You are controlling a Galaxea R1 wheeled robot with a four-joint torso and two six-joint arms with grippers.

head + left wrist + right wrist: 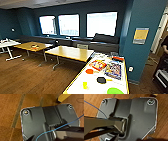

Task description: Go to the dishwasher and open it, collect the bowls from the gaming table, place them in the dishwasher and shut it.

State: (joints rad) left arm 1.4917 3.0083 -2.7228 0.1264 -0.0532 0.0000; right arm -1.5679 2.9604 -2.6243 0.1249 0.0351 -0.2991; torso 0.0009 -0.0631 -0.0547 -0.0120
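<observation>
Tool state on both arms cannot be told; lime-green bowl (115, 91) and small yellow bowl (85, 85) sit uncollected on gaming-table worktop (75, 86), so collecting, loading and closing remain.

— What colours am I getting on the gaming table (82, 80)?
— I see a white top with a yellow rim, a lime-green bowl (115, 91), a small yellow one (85, 85), an orange disc (89, 71), a black one (101, 80) and two multicoloured boxes (106, 67).
— Around it?
— Teal walls (140, 15), brown wood floor (30, 77), tan tabletops (70, 53).
</observation>
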